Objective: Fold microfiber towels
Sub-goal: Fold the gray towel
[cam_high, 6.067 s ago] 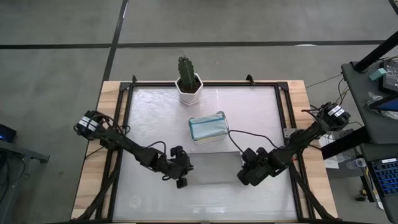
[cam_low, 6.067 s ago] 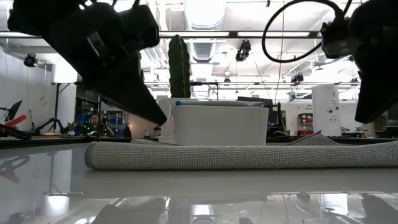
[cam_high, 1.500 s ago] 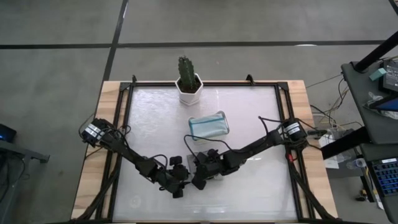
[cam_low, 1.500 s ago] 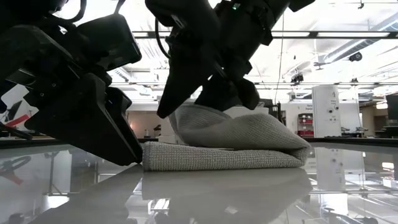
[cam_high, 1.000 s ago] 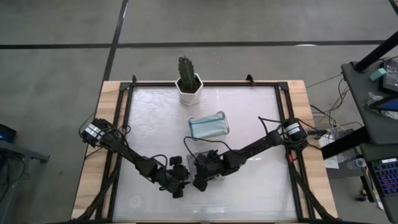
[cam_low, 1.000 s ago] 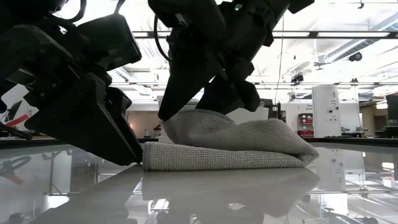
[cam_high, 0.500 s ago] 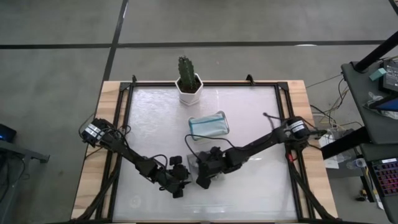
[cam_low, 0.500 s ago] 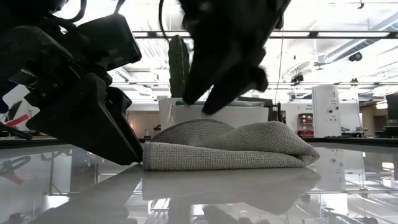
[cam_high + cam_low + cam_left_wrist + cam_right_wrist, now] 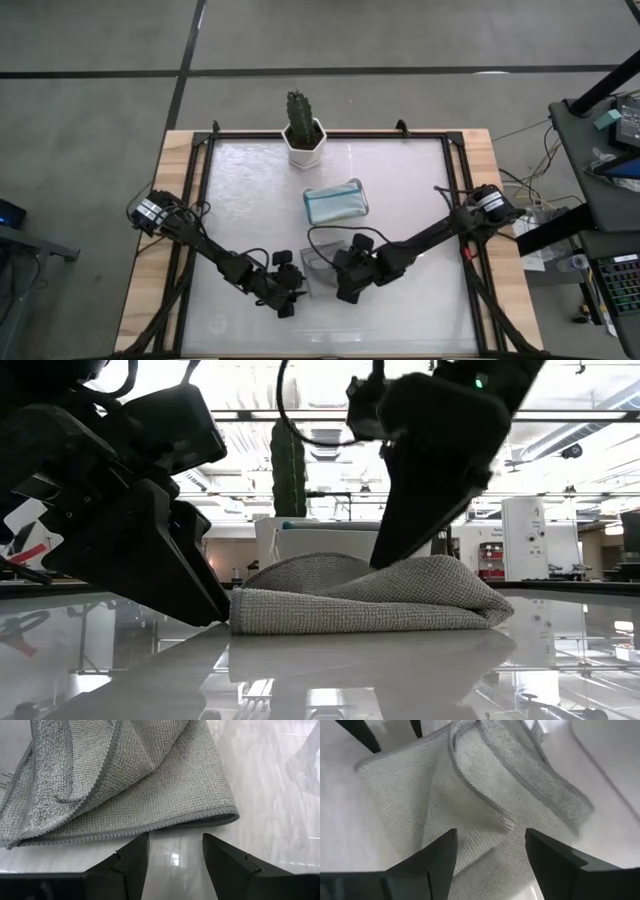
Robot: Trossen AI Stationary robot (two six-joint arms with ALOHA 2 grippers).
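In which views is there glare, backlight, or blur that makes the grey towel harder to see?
Low view: bright ceiling lights behind leave both arms as dark silhouettes, and the glossy table mirrors the grey towel. Left wrist view: sharp weave, with glare patches on the table beside the towel. Right wrist view: the towel looks soft and washed out. High view: the towel is partly hidden by the right gripper.

The grey towel (image 9: 135, 780) is soft woven cloth, matt, with a rough looped nap and a stitched hem. The desk (image 9: 560, 660) top is smooth, glossy and mirror-like, with bare wood (image 9: 150, 290) at its edges.
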